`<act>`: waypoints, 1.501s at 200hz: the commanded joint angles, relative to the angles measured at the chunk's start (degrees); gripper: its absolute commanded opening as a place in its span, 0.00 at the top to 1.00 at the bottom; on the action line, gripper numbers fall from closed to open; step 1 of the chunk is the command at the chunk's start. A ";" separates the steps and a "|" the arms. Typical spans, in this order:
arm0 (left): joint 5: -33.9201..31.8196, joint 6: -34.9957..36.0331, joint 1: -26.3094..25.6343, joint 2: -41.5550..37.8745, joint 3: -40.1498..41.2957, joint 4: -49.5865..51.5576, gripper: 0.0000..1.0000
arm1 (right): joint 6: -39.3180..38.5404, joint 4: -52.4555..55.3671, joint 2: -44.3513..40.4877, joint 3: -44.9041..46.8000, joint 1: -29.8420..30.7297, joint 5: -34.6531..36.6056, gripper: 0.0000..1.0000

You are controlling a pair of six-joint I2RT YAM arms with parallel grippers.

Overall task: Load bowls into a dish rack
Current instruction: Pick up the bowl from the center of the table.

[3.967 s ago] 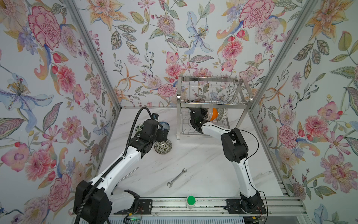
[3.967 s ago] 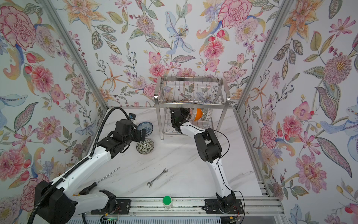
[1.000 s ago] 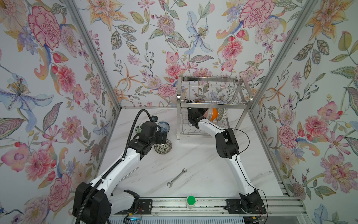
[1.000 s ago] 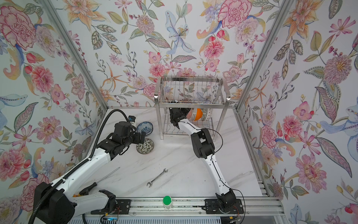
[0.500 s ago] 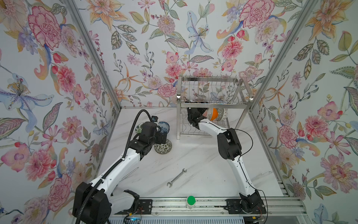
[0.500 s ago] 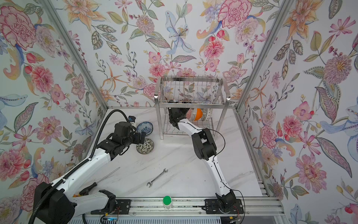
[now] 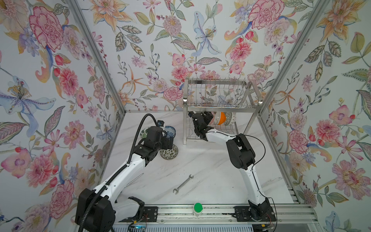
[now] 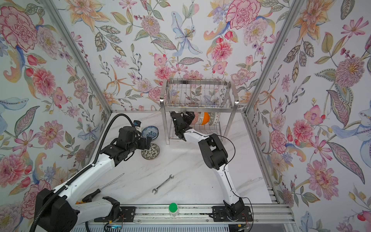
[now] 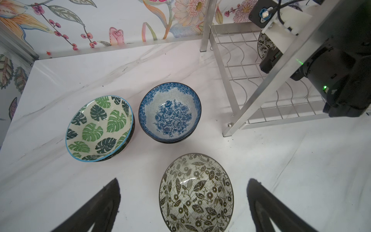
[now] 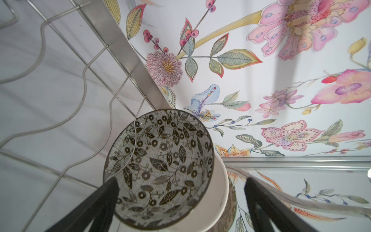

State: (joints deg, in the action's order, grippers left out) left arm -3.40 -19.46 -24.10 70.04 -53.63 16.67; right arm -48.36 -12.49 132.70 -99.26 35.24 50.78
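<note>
Steel dish rack [image 7: 218,100] holds bowls on edge in its lower tier. The right gripper [image 10: 180,181], jaws wide, straddles the black-and-white racked bowl [image 10: 160,168], which looks placed, so backing out cleanly comes next. The left gripper [image 9: 183,180], jaws wide, hovers over the black-and-white table bowl [image 9: 195,192]. How many bowls are racked is hidden.

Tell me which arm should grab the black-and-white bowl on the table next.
Left. The left gripper hangs open over the black-and-white bowl. The right gripper is open too, but inside the dish rack at the racked bowls.
</note>
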 commanded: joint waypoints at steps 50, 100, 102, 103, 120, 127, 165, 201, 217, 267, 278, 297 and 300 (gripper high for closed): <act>0.10 0.12 0.50 -0.43 -1.12 0.43 0.01 | 3.42 -3.21 -10.81 9.73 1.47 -2.79 0.01; -0.18 0.57 0.63 0.25 -2.26 1.47 0.01 | 5.66 -3.01 -17.41 17.58 1.48 -4.28 0.01; -0.13 0.57 0.57 0.27 -2.29 1.58 0.01 | 5.76 -3.05 -17.68 17.91 1.43 -4.35 0.01; -0.17 0.57 0.55 0.27 -2.33 1.60 0.01 | 5.79 -3.06 -17.76 18.07 1.46 -4.37 0.01; -0.14 0.48 0.56 0.44 -2.36 1.87 0.01 | 6.55 -3.27 -20.40 21.24 2.68 -4.84 0.01; -0.12 0.45 0.55 0.49 -2.36 2.06 0.01 | 6.69 -3.64 -21.45 22.61 3.25 -4.89 0.01; -0.34 0.39 0.51 0.57 -2.40 3.27 0.01 | 6.02 -6.38 -26.98 28.64 4.34 -4.88 0.01; -1.68 -0.24 0.54 0.00 -2.15 6.11 0.01 | 8.55 -4.57 -33.18 34.72 5.89 -8.01 0.01; -2.10 -0.88 0.54 -0.84 -1.23 7.22 0.01 | 12.67 -1.01 -36.60 37.65 6.34 -11.35 0.01; -4.87 -5.33 0.72 -2.76 2.47 10.61 0.01 | 33.47 12.99 -48.02 42.37 6.55 -27.32 0.01; -4.63 -7.16 1.09 -2.57 3.58 10.81 0.01 | 37.06 15.34 -49.61 42.54 6.50 -30.15 0.01; -3.39 -10.11 2.12 -1.74 6.08 10.22 0.00 | 41.32 17.93 -51.56 42.88 6.51 -34.35 0.01; -3.11 -10.46 2.31 -1.63 6.54 10.02 0.00 | 41.91 18.15 -51.84 42.96 6.50 -34.85 0.01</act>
State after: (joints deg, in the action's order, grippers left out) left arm -6.44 -24.99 -23.40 68.14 -50.33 24.95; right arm -17.12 -0.91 83.11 -57.28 41.56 24.45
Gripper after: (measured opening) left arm 0.995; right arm 0.993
